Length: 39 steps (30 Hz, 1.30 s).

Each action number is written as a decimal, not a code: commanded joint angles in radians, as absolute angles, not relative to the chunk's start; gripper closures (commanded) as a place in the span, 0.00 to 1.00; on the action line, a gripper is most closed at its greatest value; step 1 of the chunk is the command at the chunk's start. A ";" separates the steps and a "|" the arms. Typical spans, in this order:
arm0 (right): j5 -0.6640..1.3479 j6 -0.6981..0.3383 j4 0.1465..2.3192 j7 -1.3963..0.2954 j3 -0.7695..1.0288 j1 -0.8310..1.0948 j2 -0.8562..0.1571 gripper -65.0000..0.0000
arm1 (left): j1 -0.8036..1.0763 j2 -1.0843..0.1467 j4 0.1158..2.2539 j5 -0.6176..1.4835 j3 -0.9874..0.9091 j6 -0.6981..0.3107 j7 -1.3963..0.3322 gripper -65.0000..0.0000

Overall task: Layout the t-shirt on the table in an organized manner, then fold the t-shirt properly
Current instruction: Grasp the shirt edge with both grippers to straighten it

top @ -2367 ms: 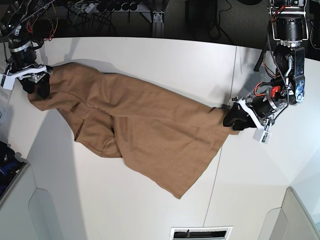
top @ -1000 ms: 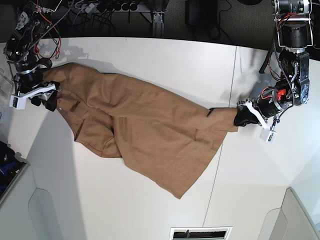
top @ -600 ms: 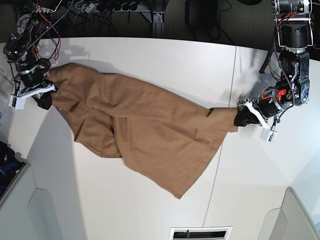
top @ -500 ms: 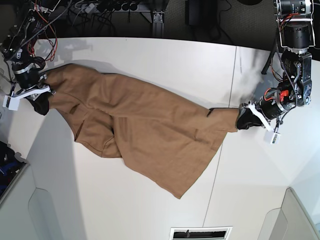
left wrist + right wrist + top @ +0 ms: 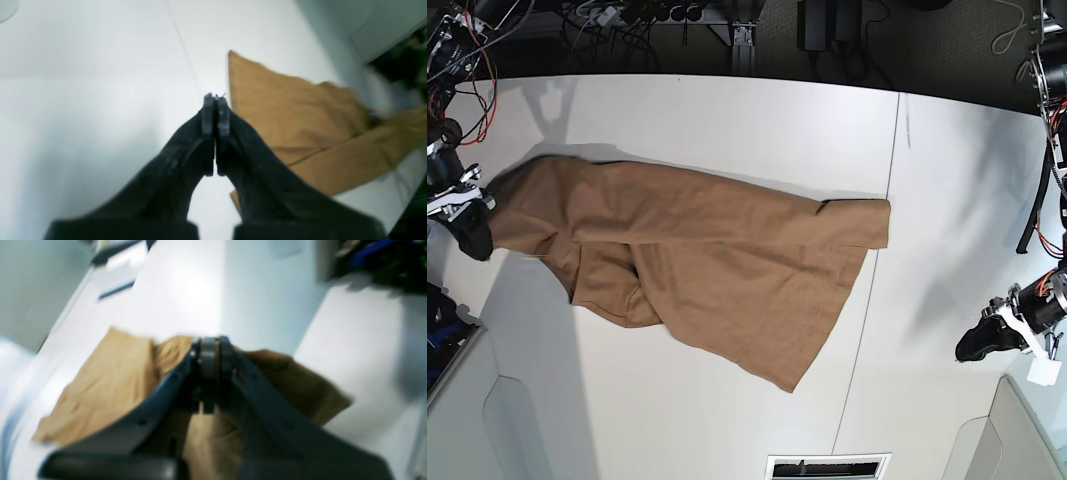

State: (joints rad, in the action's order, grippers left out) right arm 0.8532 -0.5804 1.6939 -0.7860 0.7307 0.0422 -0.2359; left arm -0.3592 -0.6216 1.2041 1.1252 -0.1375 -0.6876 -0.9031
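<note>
T-shirt [image 5: 697, 265] in right pincer [image 5: 209, 350]

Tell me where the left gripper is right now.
In the base view the left gripper sits at the far right, over bare table near the front corner, well clear of the t-shirt, jaws shut on nothing.

Nothing here can be read: no print, label or brand shows on the t-shirt [image 5: 697, 260], none on the white table [image 5: 727, 120], and both wrist views are too blurred to make out any lettering
</note>
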 commanded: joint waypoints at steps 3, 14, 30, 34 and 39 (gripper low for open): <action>0.906 -0.592 1.775 -0.767 0.744 0.131 -0.238 1.00 | -0.339 -0.607 1.224 1.170 -0.140 -0.698 -0.913 1.00; 0.933 -0.599 1.959 -0.768 0.778 0.435 -0.143 1.00 | -0.299 -0.378 1.224 0.801 0.010 -0.698 -0.713 1.00; 0.748 -0.587 1.955 -0.621 0.779 0.503 -0.155 0.48 | -0.287 -0.370 1.224 0.756 0.238 -0.698 -0.804 0.95; 0.748 -0.582 1.955 -0.585 0.779 0.474 -0.155 0.47 | -0.287 -0.424 1.224 0.902 0.238 -0.698 -0.878 0.81; 0.703 -0.579 1.947 -0.585 0.778 0.367 -0.154 0.47 | -0.246 -0.488 1.275 0.946 0.238 -0.698 -0.895 0.81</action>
